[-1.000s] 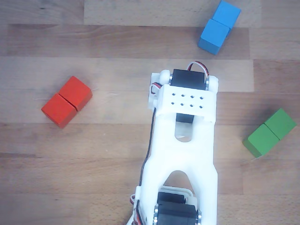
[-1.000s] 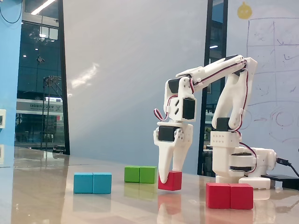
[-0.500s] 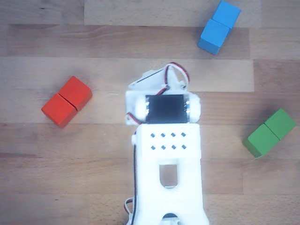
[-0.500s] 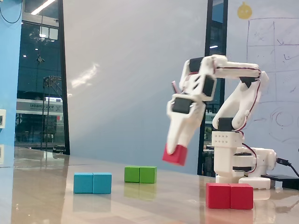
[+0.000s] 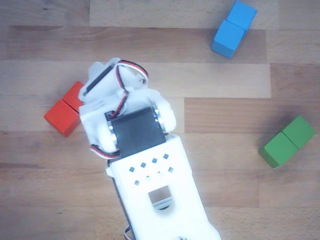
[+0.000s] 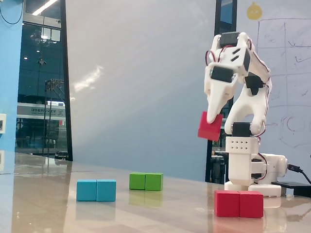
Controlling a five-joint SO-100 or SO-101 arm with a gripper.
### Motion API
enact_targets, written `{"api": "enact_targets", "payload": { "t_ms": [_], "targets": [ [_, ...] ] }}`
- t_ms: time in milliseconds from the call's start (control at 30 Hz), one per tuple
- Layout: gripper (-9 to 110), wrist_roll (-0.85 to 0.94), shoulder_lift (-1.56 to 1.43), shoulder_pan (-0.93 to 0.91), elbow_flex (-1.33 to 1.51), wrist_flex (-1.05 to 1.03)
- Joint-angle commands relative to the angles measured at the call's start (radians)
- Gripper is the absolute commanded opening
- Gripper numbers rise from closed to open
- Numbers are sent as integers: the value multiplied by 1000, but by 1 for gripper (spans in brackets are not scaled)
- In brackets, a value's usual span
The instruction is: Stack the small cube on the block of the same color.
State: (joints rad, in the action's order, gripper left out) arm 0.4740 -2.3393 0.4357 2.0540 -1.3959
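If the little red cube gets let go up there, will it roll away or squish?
The small cube, pinched in the tool, keeps sharp, straight edges, so it looks stiff, not squishy. Its flat faces mean it should probably tumble and stop rather than roll far. It hangs tilted above the red block, so it might land crooked and topple off.

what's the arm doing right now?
The white arm's gripper holds a small red cube in the air, tilted, above the long red block on the wooden table. The cube has not touched the block yet. In the top-down other view the arm covers part of the red block and hides the cube. The blue block and the green block lie apart from it, untouched.
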Motion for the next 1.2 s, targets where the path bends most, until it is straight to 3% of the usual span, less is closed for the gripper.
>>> {"api": "enact_targets", "payload": {
  "t_ms": [0, 400, 1167],
  "targets": [
    [13, -37, 40, 75, -176, -5],
    [13, -137, 210, 322, -225, 23],
    [13, -135, 368, 225, 32, 287]
  ]
}}
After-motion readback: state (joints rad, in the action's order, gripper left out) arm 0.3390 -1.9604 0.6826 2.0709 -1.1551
